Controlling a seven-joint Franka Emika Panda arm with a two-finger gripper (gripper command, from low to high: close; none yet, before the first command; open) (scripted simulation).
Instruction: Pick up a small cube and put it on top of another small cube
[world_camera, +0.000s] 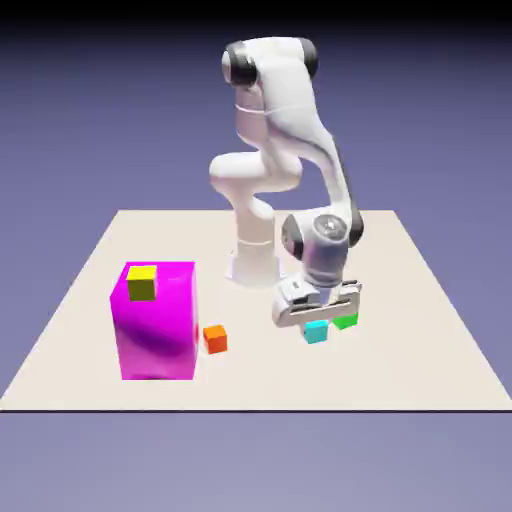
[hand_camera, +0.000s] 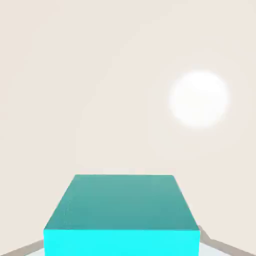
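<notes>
Right of centre in the exterior view, you have the tool (world_camera: 318, 316) low over the table (world_camera: 265, 375), its wide hand just above a small cyan cube (world_camera: 316, 332). In the hand view, that cyan cube fills the bottom middle of the frame, large, with a darker teal face above and a bright cyan strip along the lower edge. You see pale pieces of the tool's fingertips at the bottom corners, one on each side of the cube. The cube sits between them, but you cannot tell from these pictures whether the tool grips it or only straddles it.

Just beside the cyan cube, toward the exterior view's right, you see a green cube (world_camera: 346, 321), partly hidden by the hand. Left of centre in the lower part of that frame, an orange-red cube (world_camera: 215, 339) rests on the table near the right side of a big magenta block (world_camera: 158, 325). At the block's upper part, you see a small yellow cube (world_camera: 142, 284).

In the upper right of the hand view, a round white glare shows on the pale surface.
</notes>
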